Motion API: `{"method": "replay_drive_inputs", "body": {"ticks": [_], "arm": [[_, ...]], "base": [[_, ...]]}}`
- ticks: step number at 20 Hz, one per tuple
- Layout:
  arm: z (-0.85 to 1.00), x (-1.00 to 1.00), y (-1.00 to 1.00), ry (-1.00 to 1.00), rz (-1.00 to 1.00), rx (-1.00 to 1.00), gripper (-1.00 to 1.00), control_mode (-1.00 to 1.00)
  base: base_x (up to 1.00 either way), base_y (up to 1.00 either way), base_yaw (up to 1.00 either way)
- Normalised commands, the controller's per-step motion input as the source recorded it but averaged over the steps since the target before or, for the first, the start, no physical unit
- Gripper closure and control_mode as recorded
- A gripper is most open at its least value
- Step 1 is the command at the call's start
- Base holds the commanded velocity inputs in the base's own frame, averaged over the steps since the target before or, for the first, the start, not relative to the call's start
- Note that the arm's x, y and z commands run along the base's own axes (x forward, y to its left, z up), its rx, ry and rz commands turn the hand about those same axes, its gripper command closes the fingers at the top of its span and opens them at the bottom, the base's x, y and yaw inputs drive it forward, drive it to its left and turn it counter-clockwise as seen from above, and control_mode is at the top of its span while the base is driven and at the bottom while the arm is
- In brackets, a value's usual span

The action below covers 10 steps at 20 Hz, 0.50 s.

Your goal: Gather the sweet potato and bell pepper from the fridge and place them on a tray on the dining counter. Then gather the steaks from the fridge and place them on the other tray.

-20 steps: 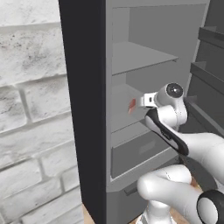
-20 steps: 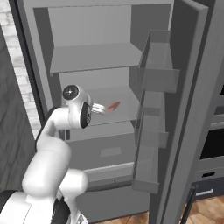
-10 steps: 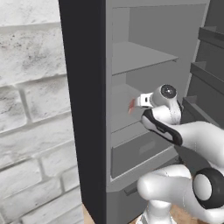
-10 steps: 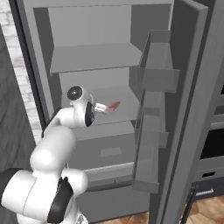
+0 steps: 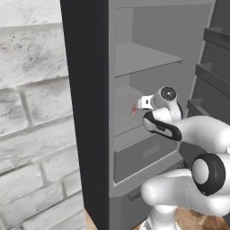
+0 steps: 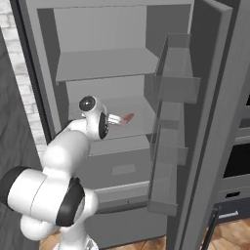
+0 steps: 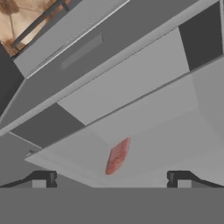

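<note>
Hand (image 7: 111,178) wide apart | fridge (image 6: 122,63) middle shelf: steak (image 7: 117,155)

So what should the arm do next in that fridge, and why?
Probably ease forward and down toward the steak. It lies flat on the fridge shelf just ahead of the gripper, whose jaws stand wide open with nothing between them, so closing in comes before any grasp.
</note>
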Motion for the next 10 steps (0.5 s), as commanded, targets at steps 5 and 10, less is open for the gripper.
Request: {"method": "replay_drive_inputs", "body": {"ticks": [5,10], "arm": [[-0.15,0.23,0.02,0.00,0.00,0.00,-1.00,-1.00],[-0.15,0.19,0.00,0.00,0.00,0.00,-1.00,-1.00]], "base": [[0.00,0.00,0.00],[0.00,0.00,0.00]]}}
